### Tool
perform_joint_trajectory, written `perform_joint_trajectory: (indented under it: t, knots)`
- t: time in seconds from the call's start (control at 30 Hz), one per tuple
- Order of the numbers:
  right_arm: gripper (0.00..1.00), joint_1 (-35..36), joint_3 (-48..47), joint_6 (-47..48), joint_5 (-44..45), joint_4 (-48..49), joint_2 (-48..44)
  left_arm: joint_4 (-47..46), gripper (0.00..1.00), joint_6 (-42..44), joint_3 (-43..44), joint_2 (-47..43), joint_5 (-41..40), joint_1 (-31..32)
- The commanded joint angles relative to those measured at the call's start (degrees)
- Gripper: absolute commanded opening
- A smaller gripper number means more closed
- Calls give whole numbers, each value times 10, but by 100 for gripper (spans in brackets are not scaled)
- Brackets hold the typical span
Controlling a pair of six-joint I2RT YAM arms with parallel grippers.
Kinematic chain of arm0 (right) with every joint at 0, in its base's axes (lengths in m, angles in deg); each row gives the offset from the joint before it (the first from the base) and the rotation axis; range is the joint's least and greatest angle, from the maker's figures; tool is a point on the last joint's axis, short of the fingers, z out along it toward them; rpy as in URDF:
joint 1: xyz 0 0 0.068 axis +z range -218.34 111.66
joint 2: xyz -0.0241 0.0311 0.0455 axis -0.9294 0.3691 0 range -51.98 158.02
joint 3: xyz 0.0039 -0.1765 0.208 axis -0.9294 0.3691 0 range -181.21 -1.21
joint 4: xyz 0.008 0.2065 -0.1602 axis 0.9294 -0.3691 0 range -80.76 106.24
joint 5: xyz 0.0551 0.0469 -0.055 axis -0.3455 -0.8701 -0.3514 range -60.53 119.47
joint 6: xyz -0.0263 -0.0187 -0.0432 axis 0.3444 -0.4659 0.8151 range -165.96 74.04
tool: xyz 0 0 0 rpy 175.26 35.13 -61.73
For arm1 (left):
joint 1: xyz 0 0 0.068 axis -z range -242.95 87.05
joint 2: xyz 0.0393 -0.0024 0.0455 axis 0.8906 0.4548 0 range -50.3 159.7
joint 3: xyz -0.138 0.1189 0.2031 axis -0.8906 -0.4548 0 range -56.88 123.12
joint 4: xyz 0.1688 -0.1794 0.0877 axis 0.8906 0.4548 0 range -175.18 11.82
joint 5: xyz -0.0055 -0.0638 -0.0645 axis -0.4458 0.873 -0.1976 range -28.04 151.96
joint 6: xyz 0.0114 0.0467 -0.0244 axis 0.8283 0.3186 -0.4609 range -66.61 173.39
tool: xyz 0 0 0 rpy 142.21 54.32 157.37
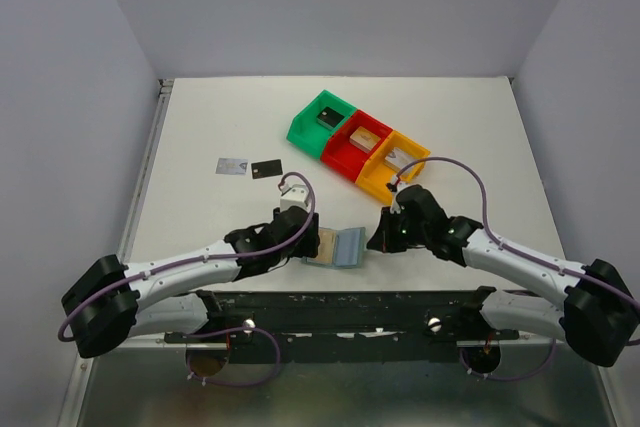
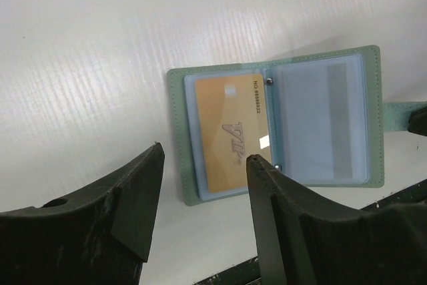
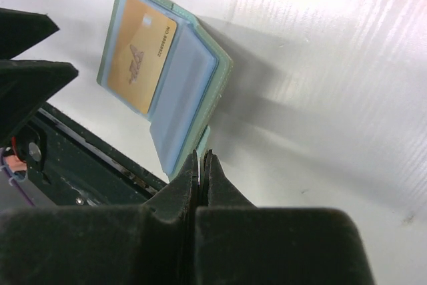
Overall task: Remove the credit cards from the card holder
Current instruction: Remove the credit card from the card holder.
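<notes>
The small grey-green bifold card holder (image 1: 340, 246) lies spread open on the white table (image 1: 200, 217), near its front edge and between the two arms. Its left panel carries a thin tan-gold plastic card (image 2: 230, 131), seated in a clear sleeve with print facing up. The right panel's sleeve shows only a faint grey band, whose nature cannot be determined. The left gripper (image 2: 205, 153) hangs over the card-bearing panel with its black fingers (image 2: 133, 211) spread apart, holding nothing; contact with the holder cannot be confirmed. The right gripper (image 3: 200, 155) has its fingers pressed together on the holder's narrow closing tab, which runs out from the right panel, and that panel stands lifted off the table. A flat black card (image 1: 266, 169) and a flat silver-grey card (image 1: 232, 166) lie side by side on the table, well apart from the holder, to its far left. A row of three plastic bins, green (image 1: 305, 127), red (image 1: 340, 157) and orange (image 1: 372, 185), sits beyond the holder, each containing a small item.
</notes>
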Motion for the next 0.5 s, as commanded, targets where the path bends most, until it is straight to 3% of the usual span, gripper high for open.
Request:
perform_joint_trajectory:
  t: [0.0, 0.07, 0.13, 0.27, 0.33, 0.47]
  knots:
    - [0, -4, -31, 20, 40, -39, 13, 24, 65, -21, -15, -34, -33, -10]
    - [1, -4, -43, 23, 50, -60, 22, 25, 65, -21, -22, -44, -32, -14]
    - [8, -4, -53, 23, 62, -80, 30, 25, 65, -22, -26, -52, -30, -19]
    - [49, -4, -72, 23, 92, -123, 24, 16, 64, -13, -28, -75, -20, -25]
    - [60, -4, -88, 24, 123, -152, 15, 9, 63, -6, -26, -83, -10, -27]
    - [63, -4, -117, 36, 136, -183, -9, -10, 62, 3, -24, -95, 16, -34]
